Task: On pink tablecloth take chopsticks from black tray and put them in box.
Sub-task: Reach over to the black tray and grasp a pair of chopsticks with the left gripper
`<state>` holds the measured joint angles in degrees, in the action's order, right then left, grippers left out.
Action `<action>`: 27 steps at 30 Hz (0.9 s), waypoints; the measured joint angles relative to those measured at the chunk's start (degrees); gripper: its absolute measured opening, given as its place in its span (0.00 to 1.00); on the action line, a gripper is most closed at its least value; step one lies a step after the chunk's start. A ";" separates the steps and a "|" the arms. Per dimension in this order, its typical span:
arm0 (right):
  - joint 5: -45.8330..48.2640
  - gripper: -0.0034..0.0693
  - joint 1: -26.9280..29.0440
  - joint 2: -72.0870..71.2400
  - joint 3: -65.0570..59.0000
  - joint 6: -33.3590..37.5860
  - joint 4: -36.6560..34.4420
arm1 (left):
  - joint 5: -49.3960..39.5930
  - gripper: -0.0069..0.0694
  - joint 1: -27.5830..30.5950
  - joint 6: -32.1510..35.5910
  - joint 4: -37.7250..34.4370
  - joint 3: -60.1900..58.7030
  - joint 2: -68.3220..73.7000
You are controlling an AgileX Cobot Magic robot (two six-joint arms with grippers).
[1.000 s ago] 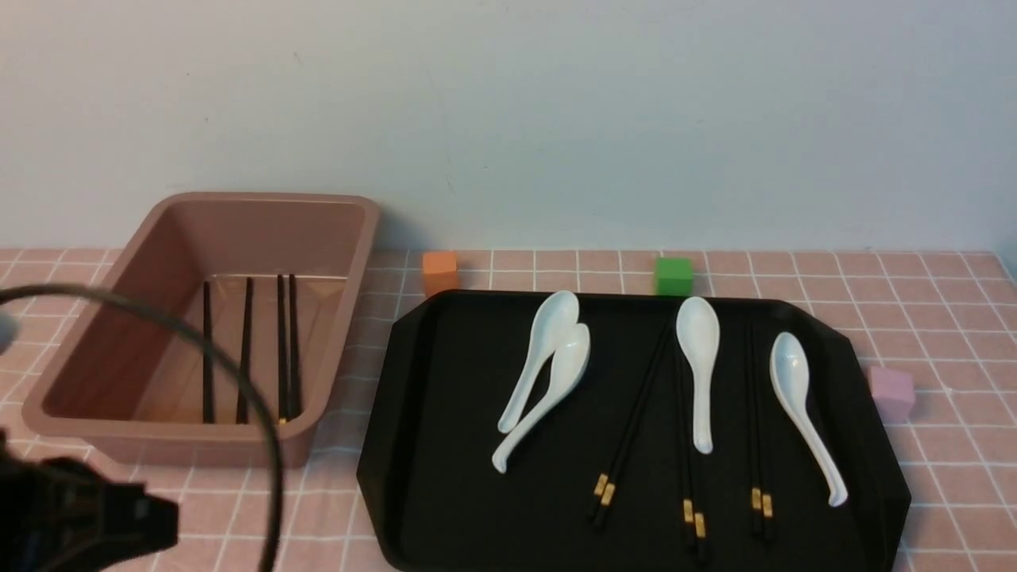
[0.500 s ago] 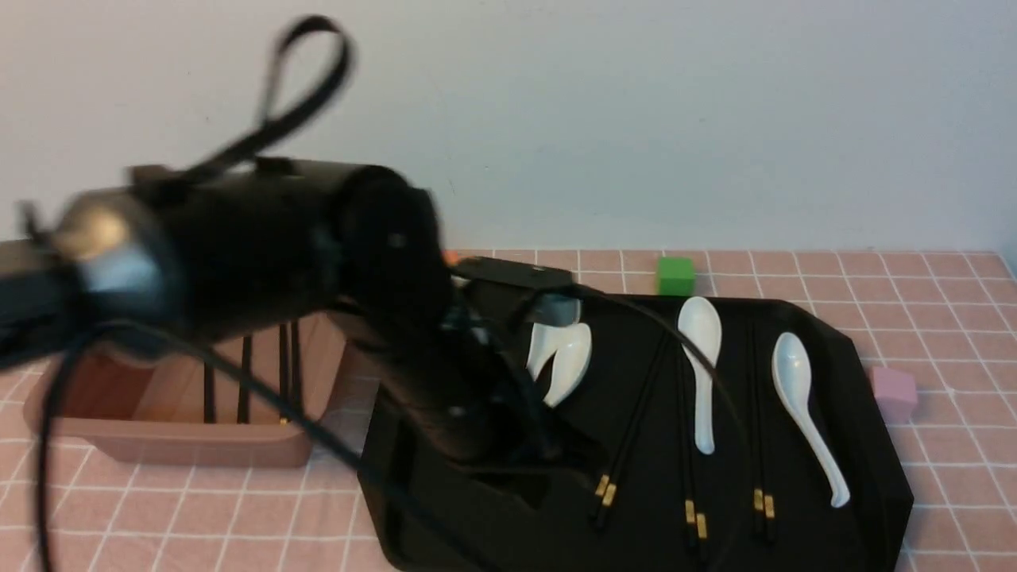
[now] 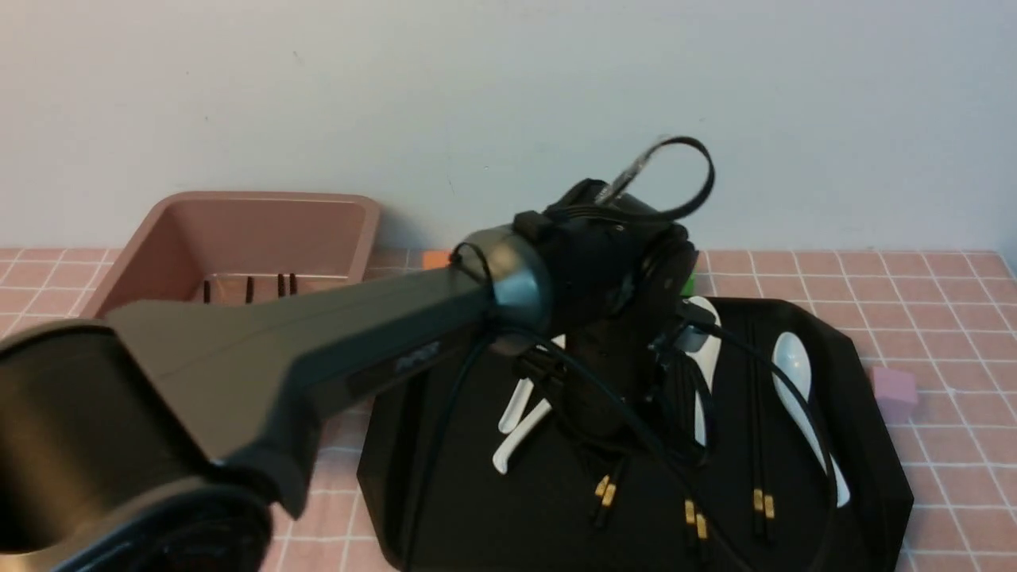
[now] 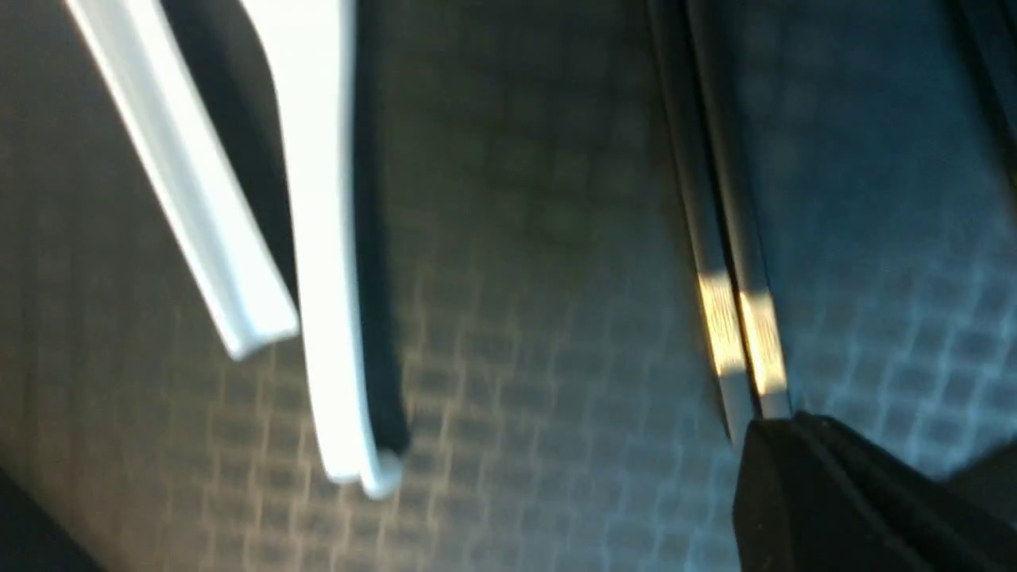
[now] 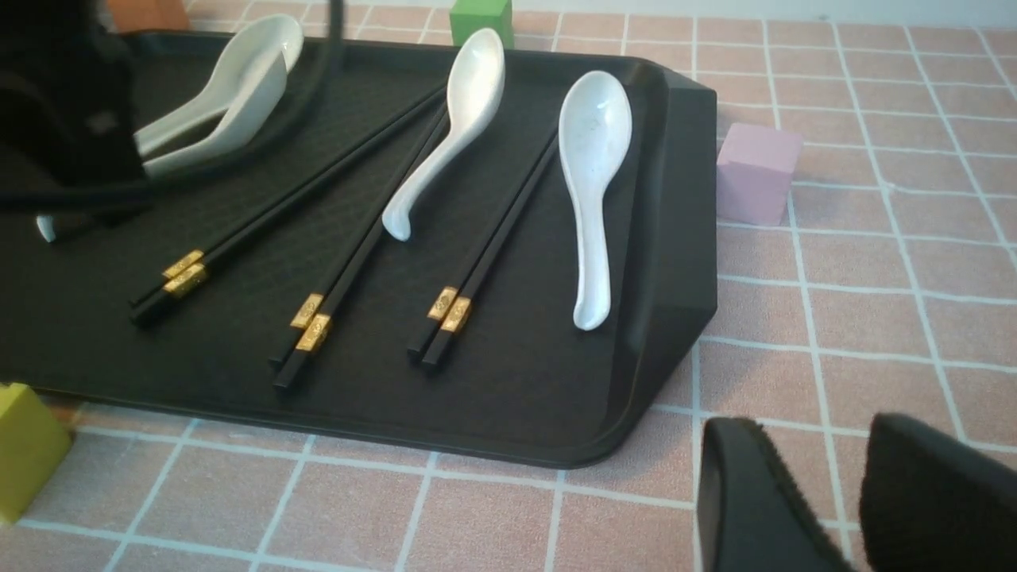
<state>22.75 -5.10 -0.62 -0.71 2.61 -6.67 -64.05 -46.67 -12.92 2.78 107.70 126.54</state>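
The black tray (image 3: pixel 874 485) on the pink tablecloth (image 3: pixel 953 286) carries three pairs of black chopsticks (image 5: pixel 445 310) with gold bands. My left arm reaches across it. In the left wrist view my left gripper (image 4: pixel 783 429) is shut, empty, its tip just past the gold bands of one pair of chopsticks (image 4: pixel 739 334) lying flat. In the front view its fingers are lost under the wrist. The box (image 3: pixel 167 214) at the back left holds several chopsticks (image 3: pixel 249 289). My right gripper (image 5: pixel 818 433) stands open over bare cloth off the tray's near right corner.
Several white spoons (image 5: pixel 592 159) lie among the chopsticks; two spoon handles (image 4: pixel 318 238) are close to the left gripper. A lilac cube (image 5: pixel 755 171), a green cube (image 5: pixel 481 20), an orange cube (image 3: pixel 435 259) and a yellow cube (image 5: pixel 24 445) stand around the tray.
My left arm has swung from the near left corner over the box and on to the tray. It now covers the two left spoons and most of the box.
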 joint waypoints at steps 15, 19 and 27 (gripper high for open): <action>0.00 0.38 0.00 0.00 0.00 0.00 0.00 | 4.93 0.57 0.25 -0.02 0.67 0.72 4.15; 0.00 0.38 0.00 0.00 0.00 0.00 0.00 | 5.36 0.58 1.54 -0.08 -0.64 0.80 5.52; 0.00 0.38 0.00 0.00 0.00 0.00 0.00 | 5.63 0.58 2.88 0.52 -2.42 0.97 5.88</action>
<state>22.75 -5.10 -0.62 -0.71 2.61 -6.67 -58.42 -43.79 -12.40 0.36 108.67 132.42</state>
